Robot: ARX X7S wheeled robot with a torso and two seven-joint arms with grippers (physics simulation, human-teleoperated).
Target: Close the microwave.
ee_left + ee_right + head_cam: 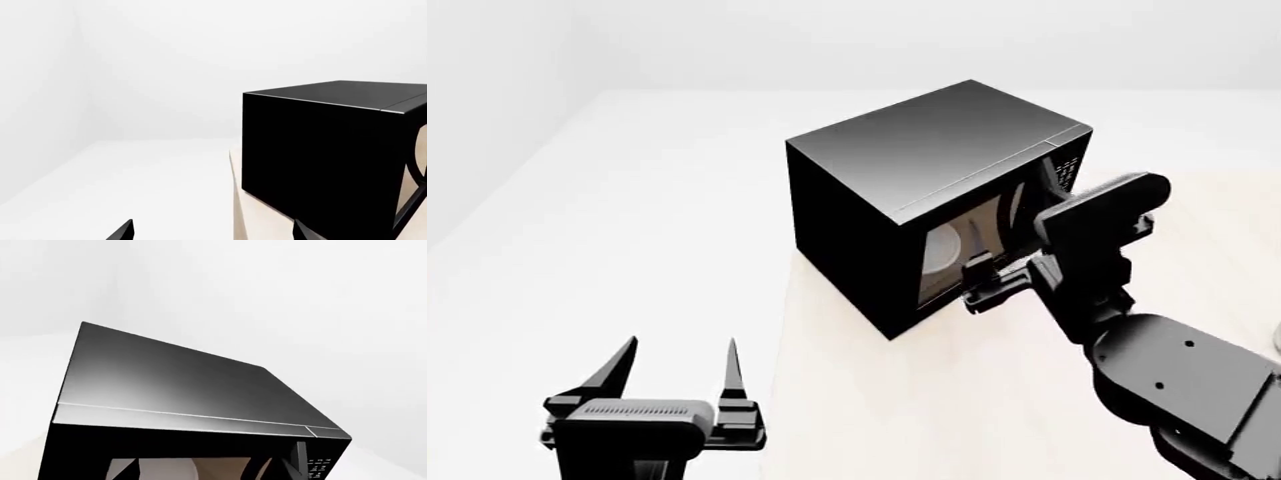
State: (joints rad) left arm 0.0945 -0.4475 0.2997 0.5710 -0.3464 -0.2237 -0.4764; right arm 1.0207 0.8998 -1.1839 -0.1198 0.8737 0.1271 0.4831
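The microwave (921,150) is a glossy black box standing near the left edge of the beige table (868,400). Its windowed door lies about flush with the front, and the white plate (941,255) shows through the glass. The button panel (1068,165) is at the front's far end. My right gripper (988,278) is right at the door window, fingers apart with nothing between them. In the right wrist view the microwave (180,380) fills the frame and the gripper (193,472) faces the window. My left gripper (674,370) is open and empty, left of the table.
The table's left edge (781,380) runs just right of the left gripper, which hangs over white floor. The left wrist view shows the microwave's dark side (320,155) and the table edge (253,220). White walls surround the scene.
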